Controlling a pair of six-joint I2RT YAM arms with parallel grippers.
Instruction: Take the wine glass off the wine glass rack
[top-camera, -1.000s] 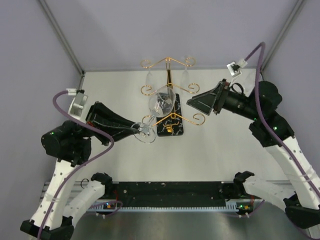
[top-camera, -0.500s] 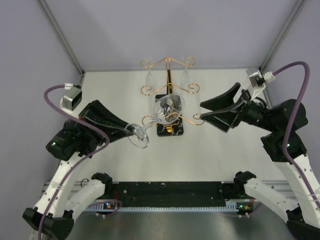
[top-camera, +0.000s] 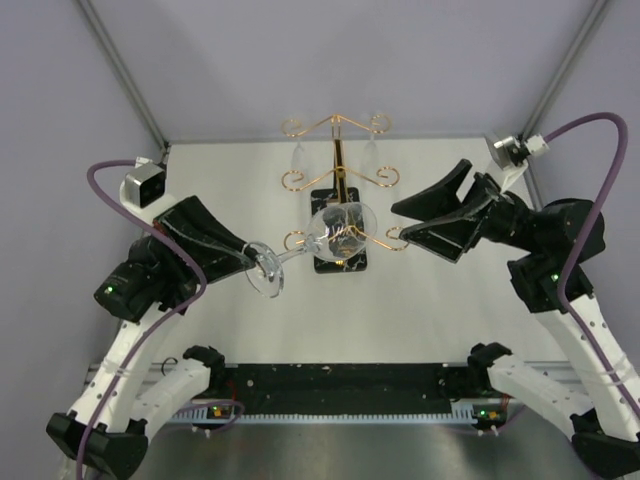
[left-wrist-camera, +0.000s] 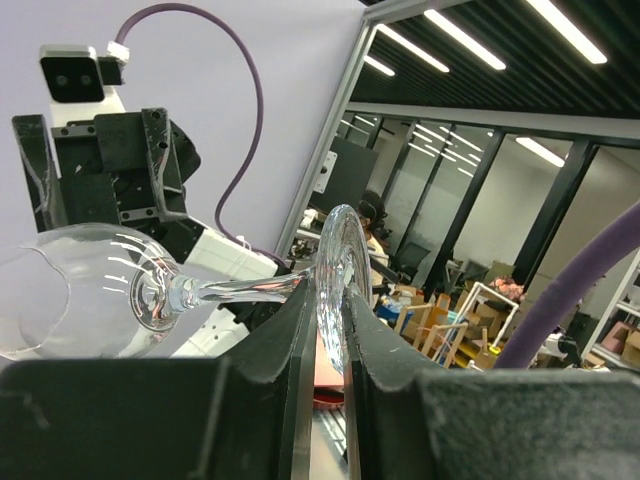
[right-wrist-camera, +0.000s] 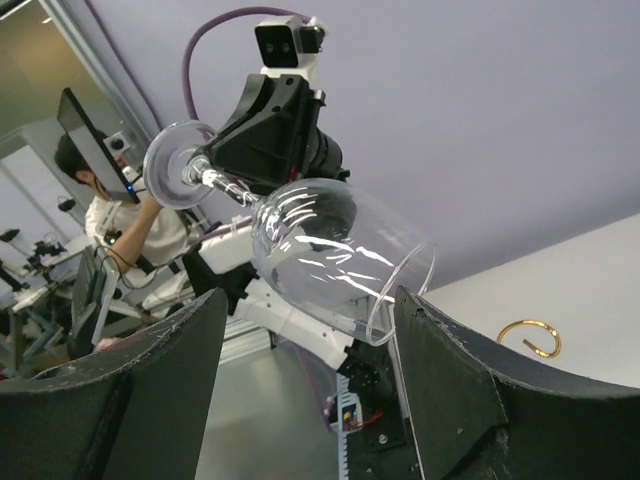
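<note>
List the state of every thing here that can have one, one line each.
wine glass: off the rack, tipped on its side in the air, pinched by its foot.
left gripper: fingers shut on the wine glass's foot.
right gripper: fingers open, holding nothing, facing the glass's bowl.
wine glass rack: upright on the table.
two other glasses: faint, seemingly hanging from the rack's far arms.

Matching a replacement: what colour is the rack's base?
The base is black with pale veins; top view.
</note>
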